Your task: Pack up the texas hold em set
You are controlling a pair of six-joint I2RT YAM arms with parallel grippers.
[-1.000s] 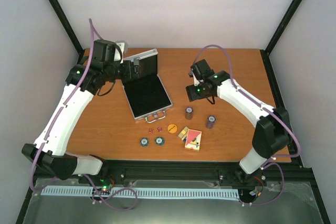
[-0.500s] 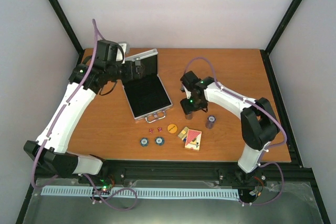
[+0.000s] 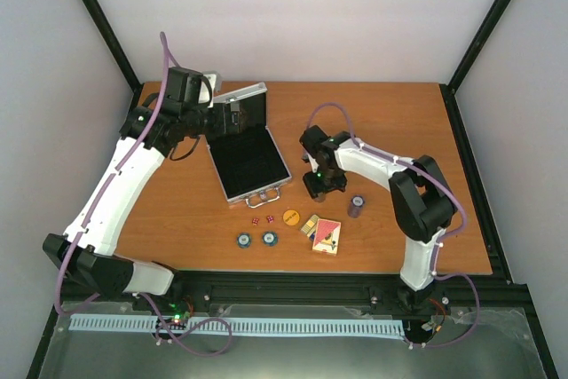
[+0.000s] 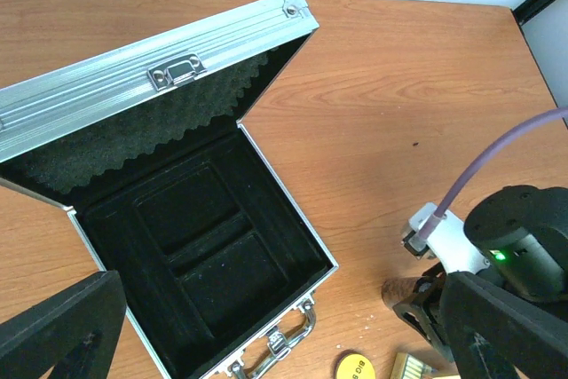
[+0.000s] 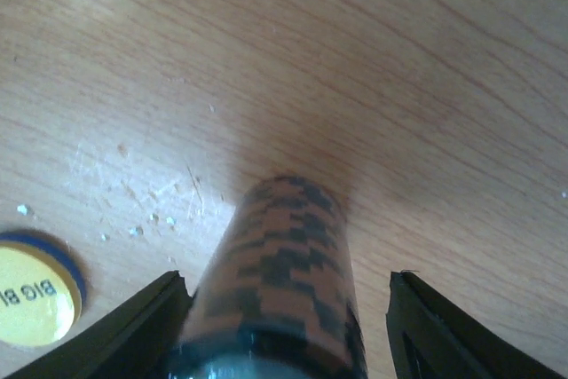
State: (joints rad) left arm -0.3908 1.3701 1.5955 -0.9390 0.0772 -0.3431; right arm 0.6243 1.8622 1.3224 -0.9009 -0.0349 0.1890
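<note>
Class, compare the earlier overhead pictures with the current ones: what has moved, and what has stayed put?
The right gripper swung left, nearer and down over the left chip stack; its open jaws now straddle it, not yet clamped. Nothing was let go. The left gripper stayed open at the lid of the open case; the other chip stack, cards, dice, button and blue chips have not moved.

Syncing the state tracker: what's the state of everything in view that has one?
case: open, lid raised, empty.
left gripper: jaws open, holding nothing.
chip stack: upright, not yet gripped.
right gripper: jaws open, straddling chip stack.
second chip stack: upright, untouched.
card deck: lying flat, unpacked.
</note>
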